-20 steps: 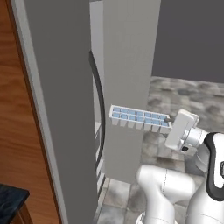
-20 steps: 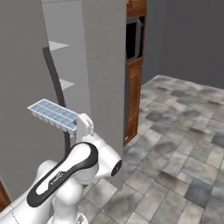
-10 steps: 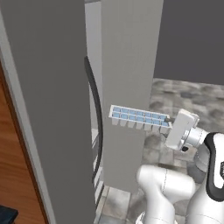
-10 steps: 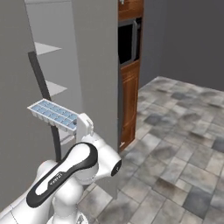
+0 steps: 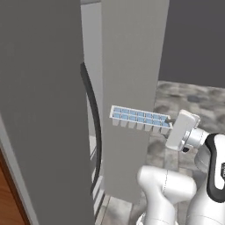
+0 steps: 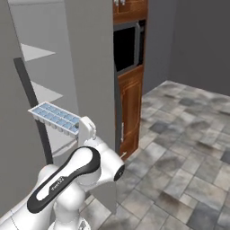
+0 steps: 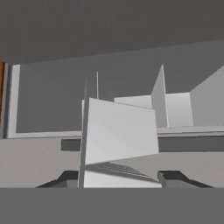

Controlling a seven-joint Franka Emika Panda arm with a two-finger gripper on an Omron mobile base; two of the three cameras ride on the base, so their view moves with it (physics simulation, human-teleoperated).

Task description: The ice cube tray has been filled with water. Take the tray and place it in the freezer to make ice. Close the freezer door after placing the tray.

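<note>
Left base view: the white arm reaches forward at mid-height, its gripper [image 5: 172,130] pinching one end of a single ice cube tray [image 5: 139,119], which it holds level in the air with two rows of pale-blue cells facing up. The tray hangs in front of the edge of an open grey door of the freezer [image 5: 132,66], beside one long dark handle [image 5: 92,132]. Right base view shows the tray [image 6: 55,118] pointing toward the open compartment, where white shelves [image 6: 36,51] stand free of other items. Hand view looks along the tray [image 7: 120,133], clamped between two dark fingertips [image 7: 173,176], toward the shelves beyond. One black oven [image 6: 128,45] sits in wood cabinets at right, above open tiled floor [image 6: 188,134].
</note>
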